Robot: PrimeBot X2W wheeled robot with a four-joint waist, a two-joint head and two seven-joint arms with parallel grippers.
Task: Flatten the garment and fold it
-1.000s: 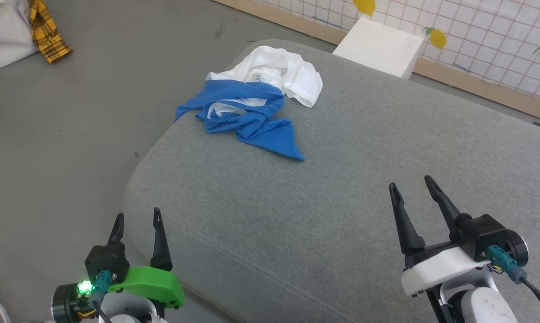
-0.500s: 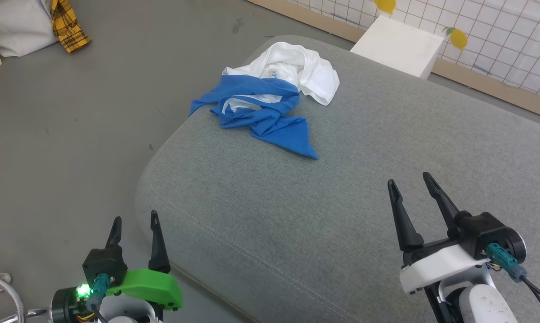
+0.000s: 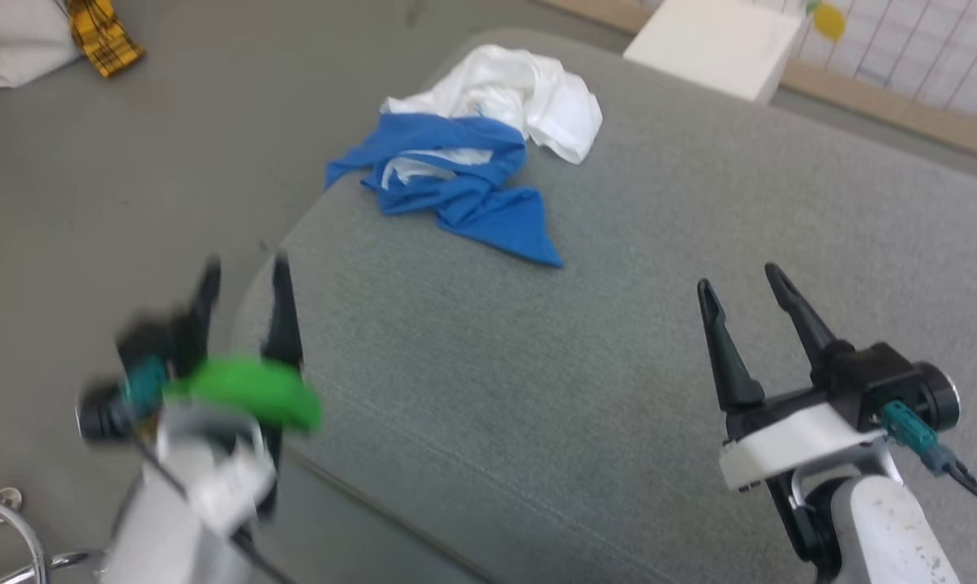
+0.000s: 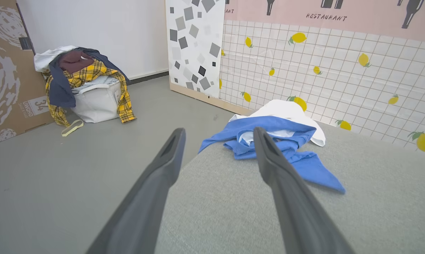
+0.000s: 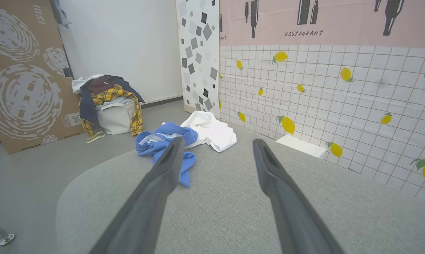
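The garment (image 3: 476, 154), a white T-shirt with bright blue sleeves, lies crumpled near the far left corner of the grey cushion (image 3: 618, 365); one blue sleeve points toward me. The left wrist view shows the garment (image 4: 290, 141) past the fingers, and the right wrist view has the garment (image 5: 184, 137) ahead to the left. My left gripper (image 3: 243, 272) hovers open and motion-blurred at the cushion's left edge, well short of the cloth. My right gripper (image 3: 740, 276) stands open over the cushion's right side, holding nothing.
A white box (image 3: 712, 45) sits on the floor behind the cushion by the lemon-print wall (image 5: 322, 88). A laundry bag piled with clothes (image 4: 85, 84) stands on the grey floor at far left beside a cardboard sheet (image 5: 25, 74). A metal caster frame (image 3: 2, 519) shows at lower left.
My left gripper has risen and moved forward toward the garment, still open. The right gripper moved slightly forward. The head view shifted a little; the garment lies unchanged.
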